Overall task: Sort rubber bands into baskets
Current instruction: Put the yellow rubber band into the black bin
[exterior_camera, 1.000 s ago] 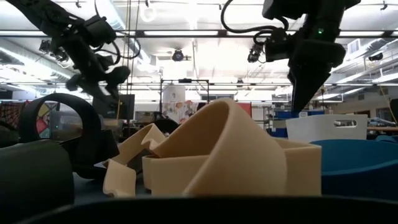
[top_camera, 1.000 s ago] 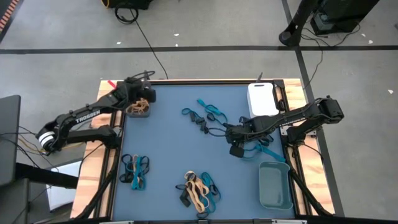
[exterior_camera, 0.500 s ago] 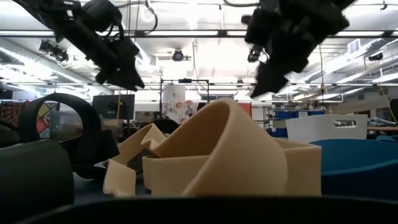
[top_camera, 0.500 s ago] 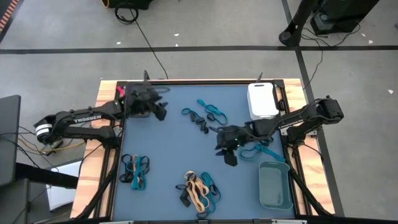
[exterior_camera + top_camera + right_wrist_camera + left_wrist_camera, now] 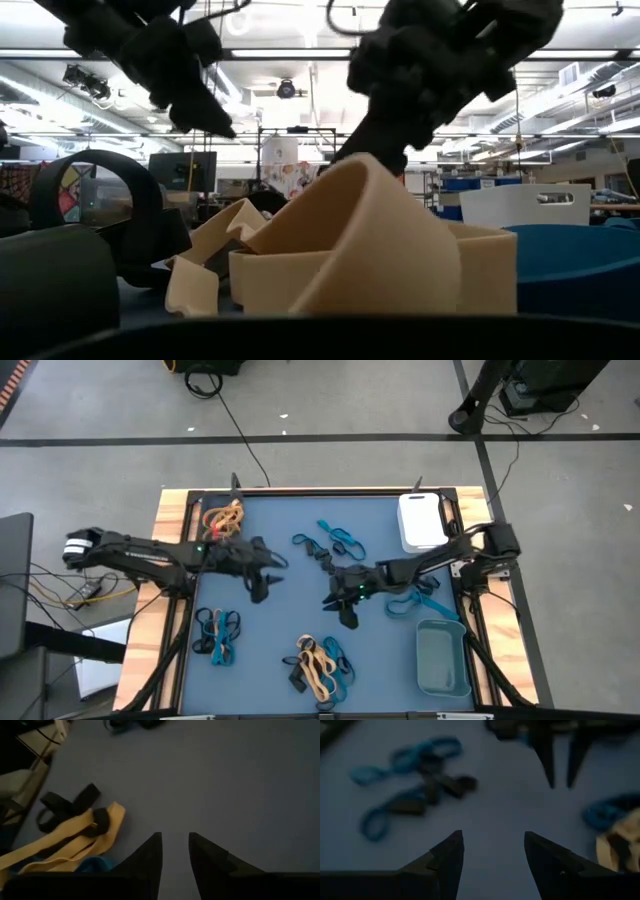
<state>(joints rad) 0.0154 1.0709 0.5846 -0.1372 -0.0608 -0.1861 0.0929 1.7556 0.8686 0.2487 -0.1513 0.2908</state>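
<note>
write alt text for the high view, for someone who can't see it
Seen from above, two dark arms reach over a blue table, the left gripper and right gripper both over bare mat at the centre. Clusters of rubber bands lie scattered; a white basket and a grey-teal basket sit at the right.

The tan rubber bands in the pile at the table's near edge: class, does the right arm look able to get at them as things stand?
Probably yes. The right gripper hangs over bare mat just beyond the tan rubber bands, with nothing between; its wrist view shows them off to the left.
</note>
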